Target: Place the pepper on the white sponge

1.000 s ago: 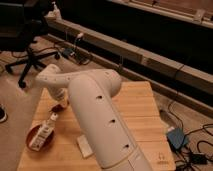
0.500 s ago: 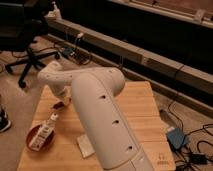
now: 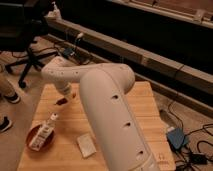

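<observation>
A light wooden counter (image 3: 145, 107) stands in a dim room, with an office chair (image 3: 25, 47) and cables on the floor behind it. The end effector (image 3: 69, 95) hangs over the far left part, closed narrow on the pepper (image 3: 61, 101), a thin dark-red chili. The white sponge (image 3: 86, 145) lies well apart near the front edge, beside a red-brown bowl (image 3: 35, 145) that holds a white packet (image 3: 44, 131).
</observation>
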